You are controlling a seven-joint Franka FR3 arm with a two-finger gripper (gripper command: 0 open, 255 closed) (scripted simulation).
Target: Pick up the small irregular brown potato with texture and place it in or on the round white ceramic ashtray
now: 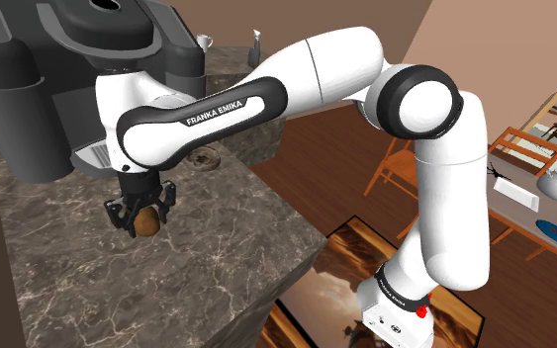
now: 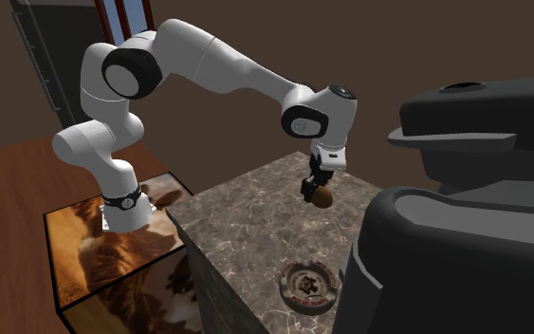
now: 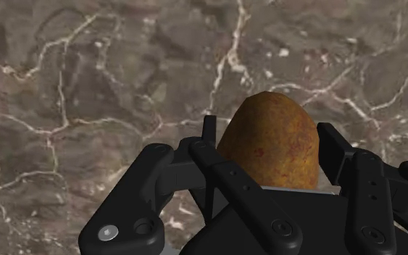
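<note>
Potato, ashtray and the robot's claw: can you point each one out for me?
potato [image 3: 271, 141], wrist view, middle of its brown skin.
ashtray [image 2: 289, 285], second exterior view, on its round rim.
gripper [image 1: 144, 217], shoulder view, midway between its fingertips, which clasp the potato.

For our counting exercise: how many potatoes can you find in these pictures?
1. The brown potato is clasped in the gripper over the marble counter, away from the ashtray. The big dark appliance could hide others.

Shoulder view: taken beside stand [image 1: 311, 297], aimed down over marble counter [image 1: 58, 287]. Second exterior view: set opposite, across same counter. Wrist view: held close above it.
</note>
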